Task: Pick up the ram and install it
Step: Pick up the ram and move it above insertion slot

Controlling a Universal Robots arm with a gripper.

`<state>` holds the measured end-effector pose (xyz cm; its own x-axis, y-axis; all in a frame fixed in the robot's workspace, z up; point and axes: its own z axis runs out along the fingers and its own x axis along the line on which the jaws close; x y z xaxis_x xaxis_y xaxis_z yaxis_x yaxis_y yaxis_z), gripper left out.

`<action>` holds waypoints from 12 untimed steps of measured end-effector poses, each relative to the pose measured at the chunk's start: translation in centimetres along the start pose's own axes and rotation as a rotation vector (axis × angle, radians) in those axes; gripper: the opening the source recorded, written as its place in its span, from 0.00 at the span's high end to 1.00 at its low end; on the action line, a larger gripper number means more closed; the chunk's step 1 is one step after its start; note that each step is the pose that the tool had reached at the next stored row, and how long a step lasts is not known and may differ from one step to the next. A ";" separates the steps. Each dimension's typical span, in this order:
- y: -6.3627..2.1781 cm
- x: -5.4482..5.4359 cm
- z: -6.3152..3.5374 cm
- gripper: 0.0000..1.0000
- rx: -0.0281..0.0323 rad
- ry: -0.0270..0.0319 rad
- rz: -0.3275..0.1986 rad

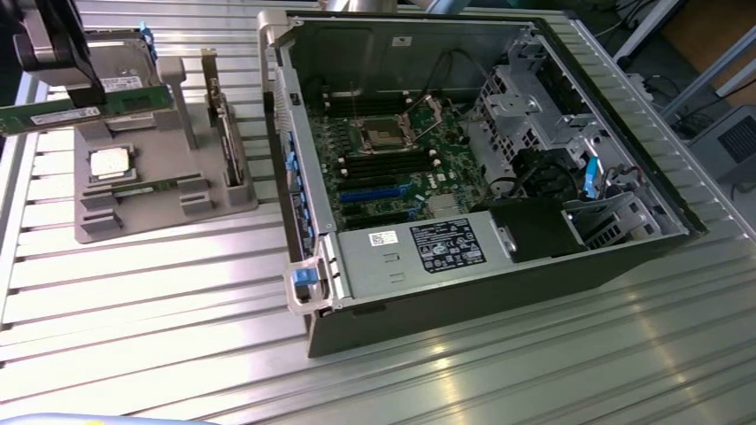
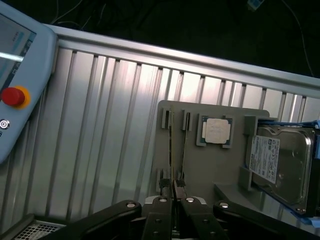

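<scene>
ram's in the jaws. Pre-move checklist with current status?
1. Grip: gripper shut on the ram: ok.
2. Ram clear of the gray tray: ok, the exterior view shows it above the tray's slots.
3. Ram square in the jaws: cannot tell; it slants a little in the exterior view, which may be perspective.
4. Computer case open, motherboard exposed: ok.
5. Memory slots look free of sticks and cables: ok.
6. Slot latches open: cannot tell.
</scene>
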<state>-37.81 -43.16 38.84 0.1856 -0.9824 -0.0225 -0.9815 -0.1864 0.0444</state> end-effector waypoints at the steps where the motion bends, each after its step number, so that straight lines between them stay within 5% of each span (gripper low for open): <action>1: 0.01 0.0 -0.14 0.87 0.0000 0.0000 0.000; 12: 0.10 0.0 -2.14 0.87 0.0000 0.0000 0.000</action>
<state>-37.81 -43.16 40.98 0.1856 -0.9824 -0.0225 -0.9815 -0.1864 0.0444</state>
